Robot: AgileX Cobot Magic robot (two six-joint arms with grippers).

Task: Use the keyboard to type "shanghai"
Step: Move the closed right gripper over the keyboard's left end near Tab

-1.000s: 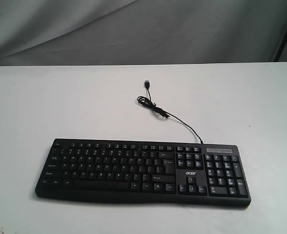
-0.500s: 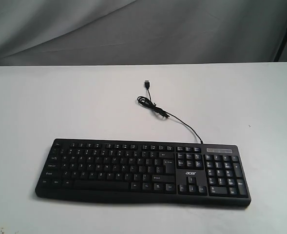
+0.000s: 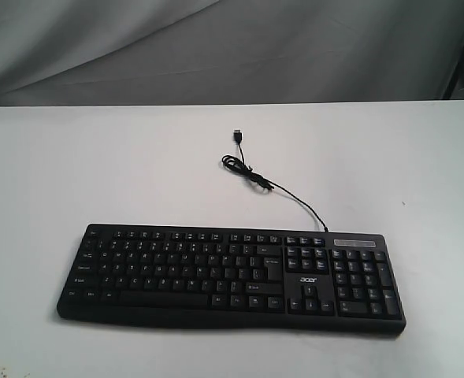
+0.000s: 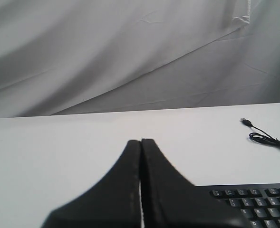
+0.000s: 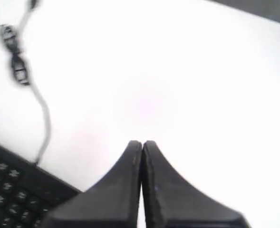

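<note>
Exterior view: the keyboard (image 3: 230, 277) lies flat on the white table (image 3: 98, 157), its cable (image 3: 283, 191) curling away behind it. The left end effector (image 4: 140, 142) and right end effector (image 5: 142, 142) each have their fingers pressed together, empty.

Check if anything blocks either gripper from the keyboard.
Nothing visible does. The left gripper and right gripper are shut, and only table surface shows between each and the keyboard. Its cable runs off the far edge, away from the keys.

This looks like a lab-style recording set-up. A flat matt white tabletop (image 3: 98, 157) runs out ahead of the black left gripper (image 4: 140, 141), and a creased grey cloth backdrop (image 3: 216, 47) hangs in loose folds beyond the table's far edge.
</note>
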